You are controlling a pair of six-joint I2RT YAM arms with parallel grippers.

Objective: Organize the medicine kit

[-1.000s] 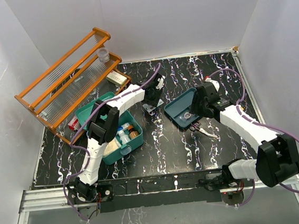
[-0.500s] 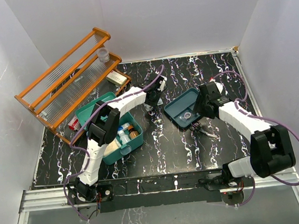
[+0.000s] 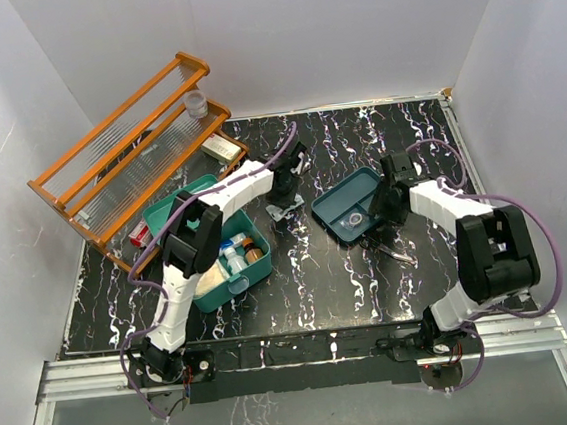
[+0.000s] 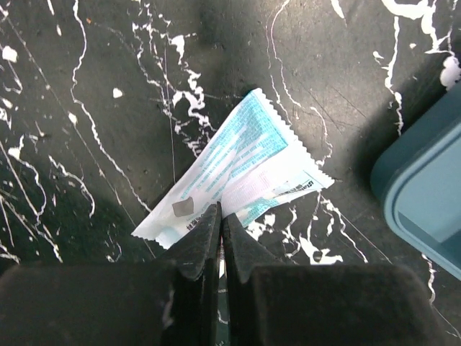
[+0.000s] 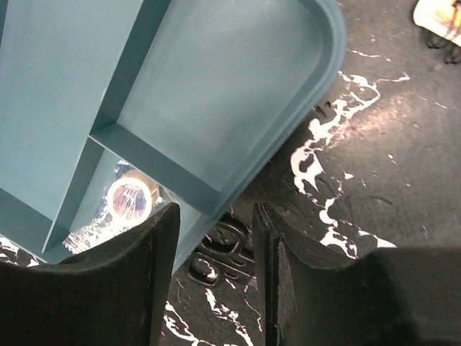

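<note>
Pinching, left jaws: shut tight, with the near edge of a sachet (image 4: 245, 155) caught between the fingertips (image 4: 207, 227). Cannot tell whether the sachet is clear of the worktop (image 3: 320, 279).
Sachet: flat, white with teal print, crimped edges. It sits mid-worktop between the kit (image 3: 255, 278) and the tray (image 3: 345, 194), apart from both.
Right jaws: partly open, nothing held. They straddle the tray's near corner, and the black handle loops of the scissors (image 5: 216, 256) also lie in the gap. Cannot tell whether the jaws touch the tray rim.
Kit: teal-green box on the left half of the worktop, near the front and just beside the near end of the rack (image 3: 122, 153). The left arm (image 3: 200, 236) passes over it.
Kit lid (image 3: 175, 211): open, lying back toward the far left under the rack's lower shelf.
Kit contents: small bottles (image 3: 235, 255) standing in the right part, one with a brown body (image 3: 254, 251). The rest is hidden by the arm.
Tray: shallow, teal, with dividers, right of centre. The large compartments show bare floor, and a small round item in clear wrap (image 5: 130, 198) lies in the near corner compartment.
Scissors: on the worktop just near the tray, handles tucked against its near edge.
Rack: orange wood, far left, angled. A small clear cup (image 3: 195, 102) stands on its upper shelf, and a white box (image 3: 222, 148) lies at its right end.
</note>
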